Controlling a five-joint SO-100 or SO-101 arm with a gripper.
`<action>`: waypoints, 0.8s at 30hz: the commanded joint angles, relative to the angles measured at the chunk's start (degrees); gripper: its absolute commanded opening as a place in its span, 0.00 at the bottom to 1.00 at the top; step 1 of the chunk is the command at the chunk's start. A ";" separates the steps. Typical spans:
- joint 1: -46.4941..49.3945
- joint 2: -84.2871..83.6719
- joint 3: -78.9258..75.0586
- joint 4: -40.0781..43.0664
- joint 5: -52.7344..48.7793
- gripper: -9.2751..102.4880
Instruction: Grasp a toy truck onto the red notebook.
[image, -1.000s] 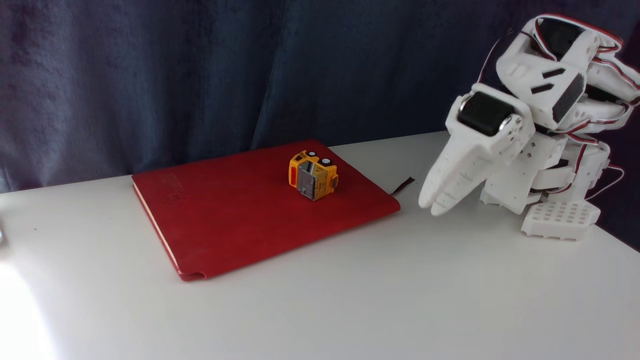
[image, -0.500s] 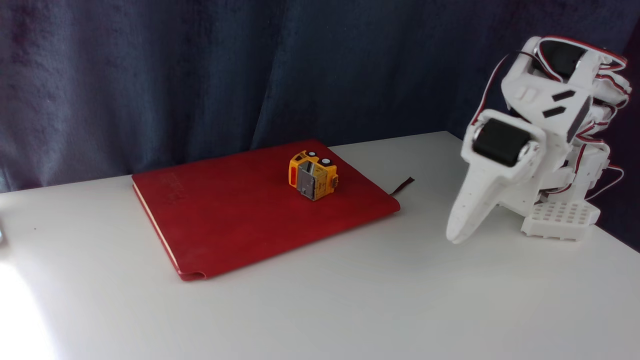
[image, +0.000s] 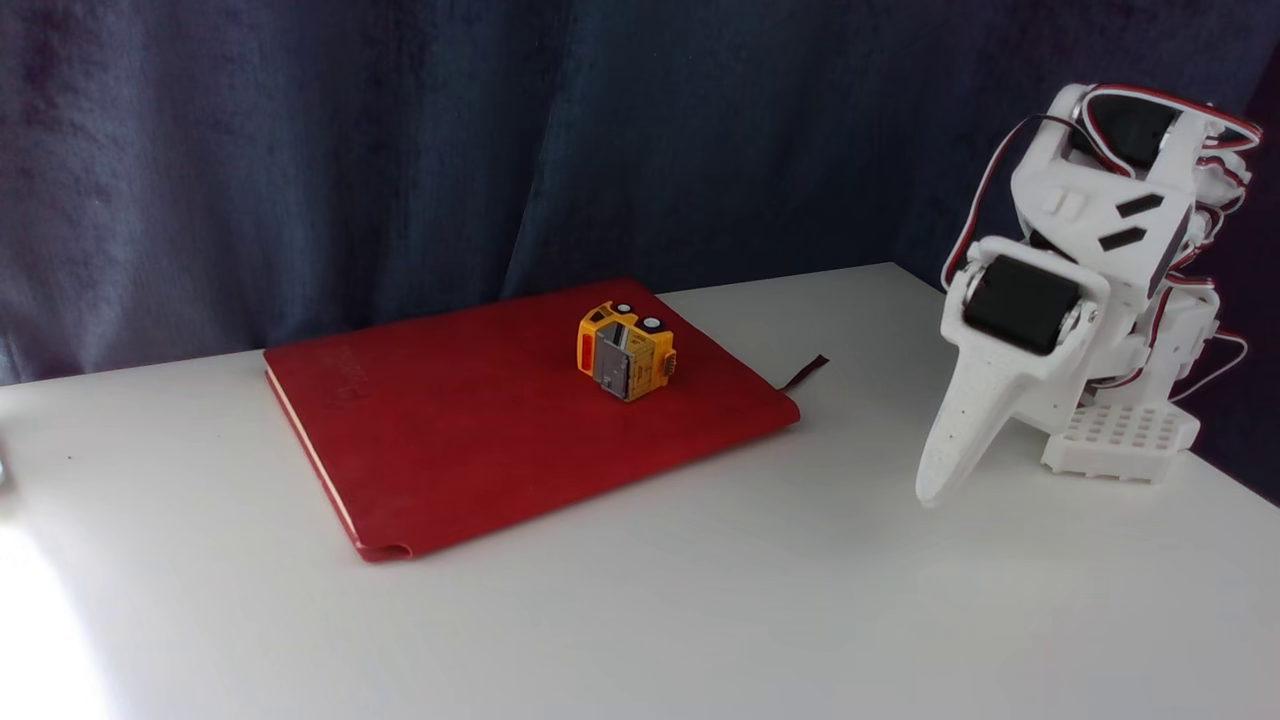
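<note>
We are seeing the truck (image: 626, 351) lying on the notebook (image: 480, 420), centre frame; our closed, empty gripper (image: 932, 492) is sitting far right.

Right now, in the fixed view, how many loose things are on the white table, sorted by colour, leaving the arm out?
Orange-yellow: 1, the small boxy orange-yellow toy truck, lying tipped over with its wheels up on the notebook.
Dark red: 1, the large flat dark red notebook, lying closed on the white table.
Total: 2
</note>
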 joint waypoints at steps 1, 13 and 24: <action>0.00 0.97 -0.26 -0.53 -0.18 0.08; 3.43 0.97 -0.18 -0.62 0.88 0.08; 6.50 1.05 -0.18 -0.79 2.99 0.08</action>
